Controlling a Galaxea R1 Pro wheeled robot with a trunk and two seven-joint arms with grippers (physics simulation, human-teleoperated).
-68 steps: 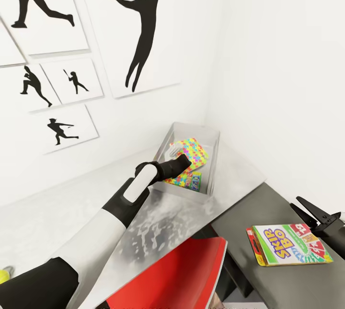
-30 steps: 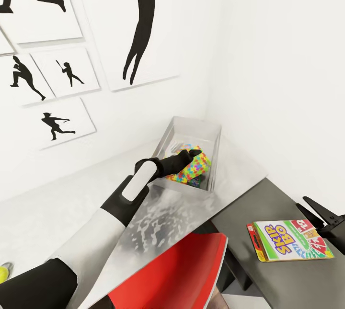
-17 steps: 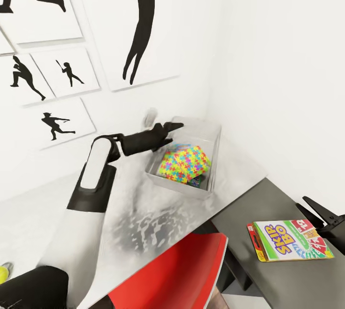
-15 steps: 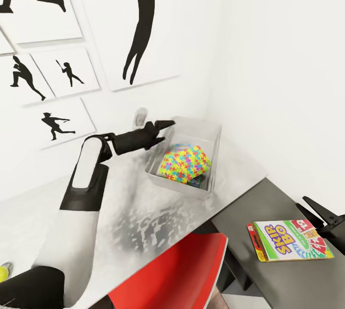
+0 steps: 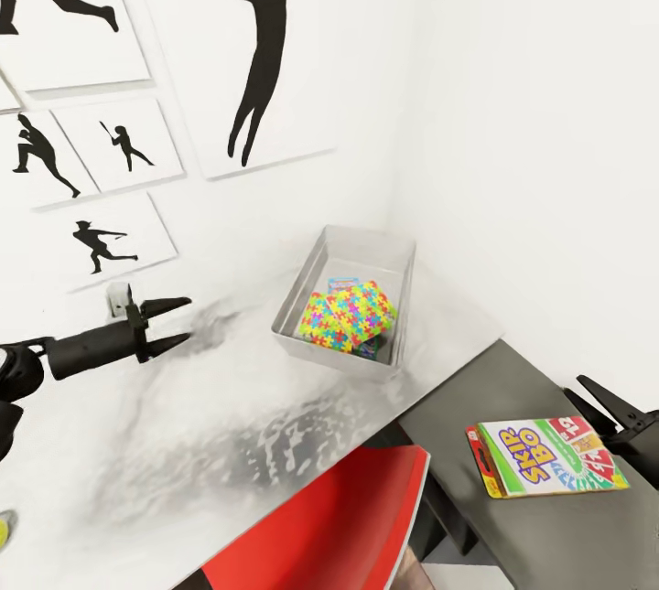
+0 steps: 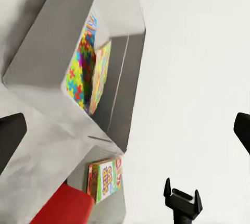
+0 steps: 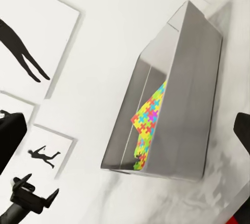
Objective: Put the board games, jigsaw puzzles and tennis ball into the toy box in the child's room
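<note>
The grey toy box (image 5: 307, 284) stands on the table (image 5: 229, 407) near the wall corner. Bright jigsaw puzzles (image 5: 348, 316) lie in it, tilted, with bits of a blue printed box (image 5: 344, 283) showing under them. The SKIP-BO board game (image 5: 545, 469) lies flat on the table's dark grey wing (image 5: 448, 407). My left gripper (image 5: 188, 317) hangs open and empty over the tabletop, well left of the toy box (image 6: 52, 52). My right gripper (image 5: 586, 393) is open just beyond the SKIP-BO box. A sliver of the tennis ball (image 5: 3, 532) shows at the left edge.
A red chair (image 5: 339, 526) sits under the table's front edge. Framed silhouette pictures (image 5: 256, 50) hang on the wall behind the table. The right wrist view shows the toy box (image 7: 198, 78), the puzzles (image 7: 148, 125) and my left gripper (image 7: 36, 198).
My left arm has let go of a jigsaw puzzle in the toy box, lifted out and swung far left, empty. The camera has shifted slightly.
</note>
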